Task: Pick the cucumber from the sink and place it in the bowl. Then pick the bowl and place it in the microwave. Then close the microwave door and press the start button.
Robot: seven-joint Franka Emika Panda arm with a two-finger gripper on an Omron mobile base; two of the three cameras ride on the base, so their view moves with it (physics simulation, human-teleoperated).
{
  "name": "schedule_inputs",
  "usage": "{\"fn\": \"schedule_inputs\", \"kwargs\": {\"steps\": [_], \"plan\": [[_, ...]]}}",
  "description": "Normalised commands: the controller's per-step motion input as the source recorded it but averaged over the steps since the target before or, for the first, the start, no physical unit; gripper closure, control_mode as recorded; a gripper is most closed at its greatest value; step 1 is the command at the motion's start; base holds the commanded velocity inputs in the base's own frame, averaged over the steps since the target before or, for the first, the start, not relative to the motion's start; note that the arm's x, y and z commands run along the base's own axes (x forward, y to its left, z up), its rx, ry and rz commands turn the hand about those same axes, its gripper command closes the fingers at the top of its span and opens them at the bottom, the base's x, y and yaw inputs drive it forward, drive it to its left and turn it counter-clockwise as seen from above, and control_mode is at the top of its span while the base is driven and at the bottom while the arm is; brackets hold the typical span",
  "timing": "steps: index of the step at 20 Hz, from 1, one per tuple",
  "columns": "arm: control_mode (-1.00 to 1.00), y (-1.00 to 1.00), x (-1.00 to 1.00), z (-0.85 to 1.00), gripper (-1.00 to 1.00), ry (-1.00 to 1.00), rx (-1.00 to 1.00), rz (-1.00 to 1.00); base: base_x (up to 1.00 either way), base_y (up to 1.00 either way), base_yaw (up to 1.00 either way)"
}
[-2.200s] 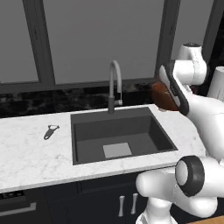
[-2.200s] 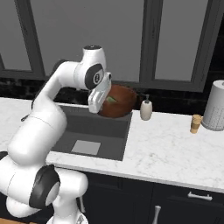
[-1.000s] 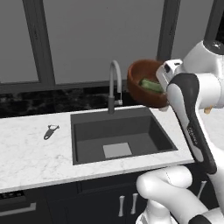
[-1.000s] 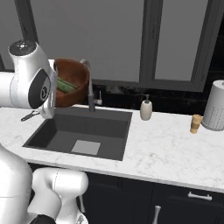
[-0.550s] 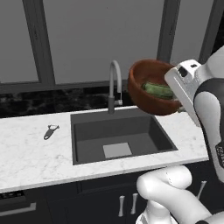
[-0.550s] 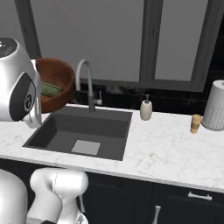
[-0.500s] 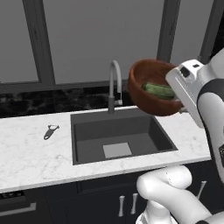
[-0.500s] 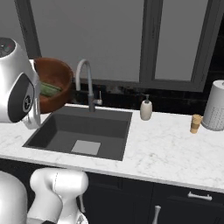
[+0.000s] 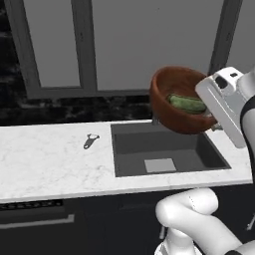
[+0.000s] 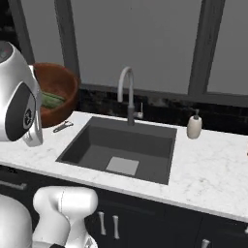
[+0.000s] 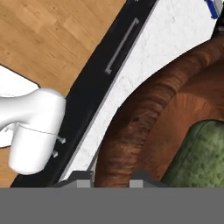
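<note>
Bowl [image 9: 179,102] aloft, above countertop

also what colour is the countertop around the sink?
White marble with faint grey veining; clearest in the left base view.

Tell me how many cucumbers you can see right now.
1. The cucumber lies inside the bowl, which the tool holds by its rim, raised above the countertop. The bowl's walls could hide another, but none shows.

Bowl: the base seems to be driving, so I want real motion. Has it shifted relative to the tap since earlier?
Yes. In the right base view the bowl was beside the tap; now it hangs well to the tap's left.
</note>
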Motion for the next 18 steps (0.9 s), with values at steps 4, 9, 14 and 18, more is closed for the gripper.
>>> {"fn": "schedule_inputs", "kwargs": {"steps": [4,9,14,18], "plan": [[1.00,0.00,0.00,0.00,1.00,0.00,0.00,0.00,0.00,1.00,0.59],[1.00,0.00,0.00,0.00,1.00,0.00,0.00,0.00,-0.01,0.81,0.72],[1.00,0.00,0.00,0.00,1.00,0.00,0.00,0.00,0.00,0.00,0.99],[1.00,0.00,0.00,0.00,1.00,0.00,0.00,0.00,0.00,0.00,1.00]]}}
